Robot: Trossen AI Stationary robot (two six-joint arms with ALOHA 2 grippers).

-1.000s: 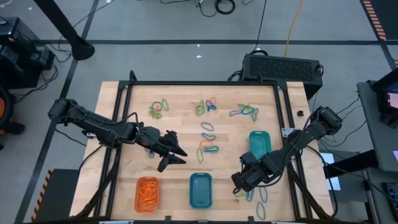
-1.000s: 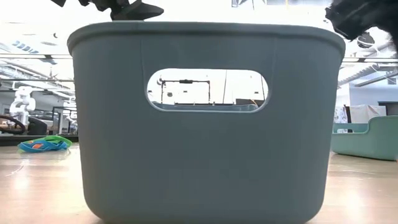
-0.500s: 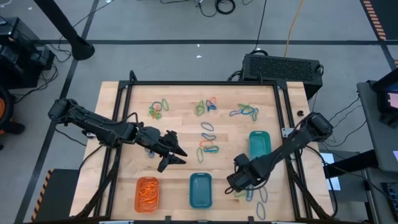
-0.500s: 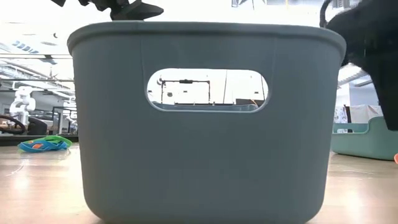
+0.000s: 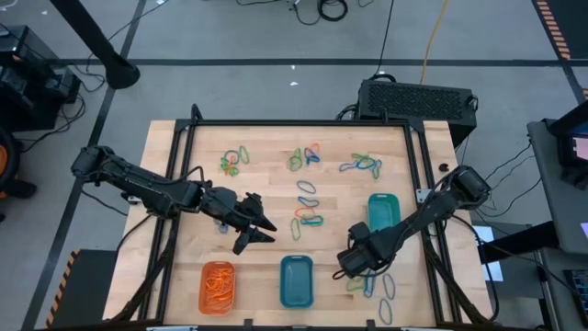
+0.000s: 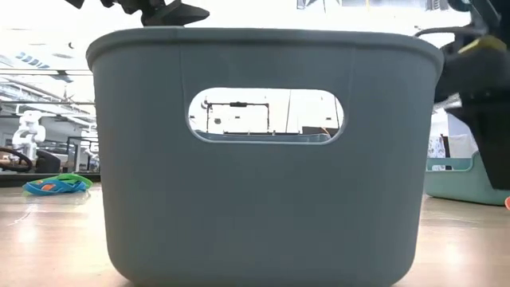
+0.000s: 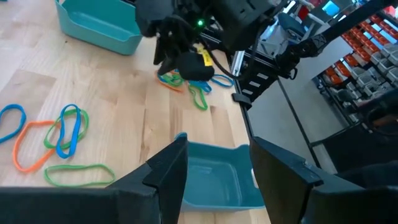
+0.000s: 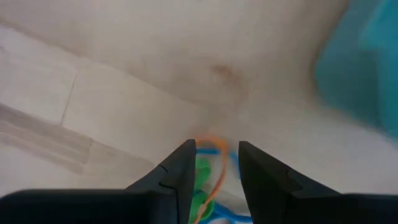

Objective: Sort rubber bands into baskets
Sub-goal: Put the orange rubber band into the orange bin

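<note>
right gripper (image 8: 214,163) jaws apart over rubber bands (image 8: 208,180), pile partly hidden; left gripper (image 7: 214,171) partly open.

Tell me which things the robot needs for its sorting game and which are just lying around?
For the job: rubber bands scattered on the table; orange basket; blue basket; teal-green basket; right gripper, low over a band pile.

Just lying about: black box behind the table; floor cables.
</note>
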